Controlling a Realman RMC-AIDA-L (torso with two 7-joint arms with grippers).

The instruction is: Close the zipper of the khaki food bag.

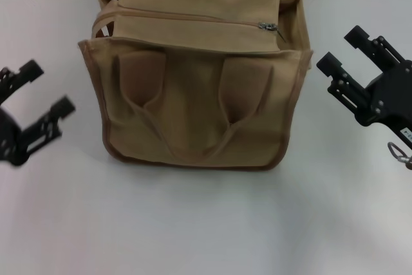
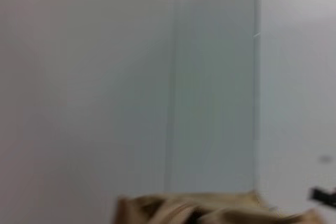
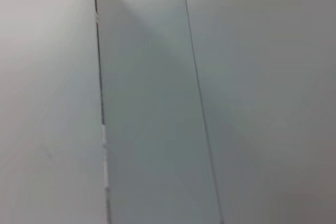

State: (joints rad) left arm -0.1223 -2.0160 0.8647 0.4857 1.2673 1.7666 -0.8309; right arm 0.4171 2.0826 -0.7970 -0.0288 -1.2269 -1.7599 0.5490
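The khaki food bag (image 1: 193,101) stands on the white table in the head view, a looped handle hanging down the front. The zipper (image 1: 193,17) runs along the top panel, with its silver-grey pull tab (image 1: 268,27) near the right end. My left gripper (image 1: 46,89) is open and empty, left of the bag and apart from it. My right gripper (image 1: 341,53) is open and empty, right of the bag's top corner. The left wrist view shows only the bag's top edge (image 2: 210,211). The right wrist view shows no bag.
The white table (image 1: 206,223) extends in front of the bag and to both sides. A grey wall runs behind the bag. A small metal ring (image 1: 399,152) hangs from my right arm.
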